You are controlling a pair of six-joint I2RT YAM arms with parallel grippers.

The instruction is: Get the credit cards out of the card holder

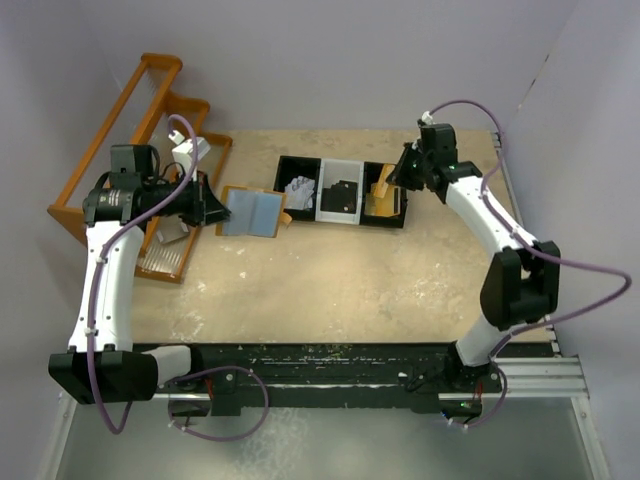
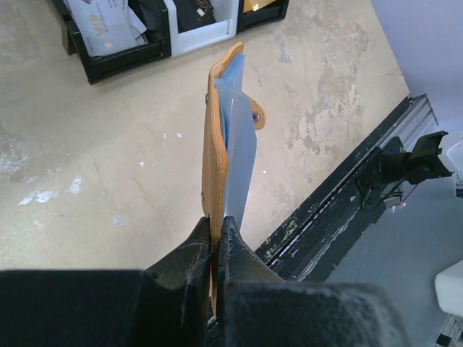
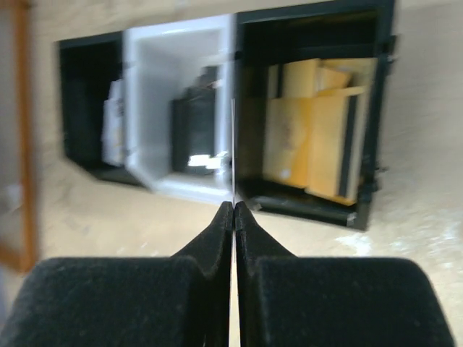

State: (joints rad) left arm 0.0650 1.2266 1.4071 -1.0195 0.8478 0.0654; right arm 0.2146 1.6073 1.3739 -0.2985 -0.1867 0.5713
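Left end effector [image 2: 215, 224]: clamped shut on one edge of the card holder [image 2: 215, 144], which is spread open just beside the tray [image 3: 304, 206].
Right end effector [image 3: 234, 208]: pinched shut on a credit card [image 3: 233, 144], seen edge-on over the tray.
Holder handling: probably light and floppy; grip a leather flap edge.
Card handling: probably thin, stiff and slick; pinch its flat faces.

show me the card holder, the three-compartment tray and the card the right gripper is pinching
card holder [image 1: 252, 212], top view, blue-grey inside panel
three-compartment tray [image 3: 152, 72], right wrist view, white middle compartment's wall
pinched card [image 3: 233, 152], right wrist view, its thin edge
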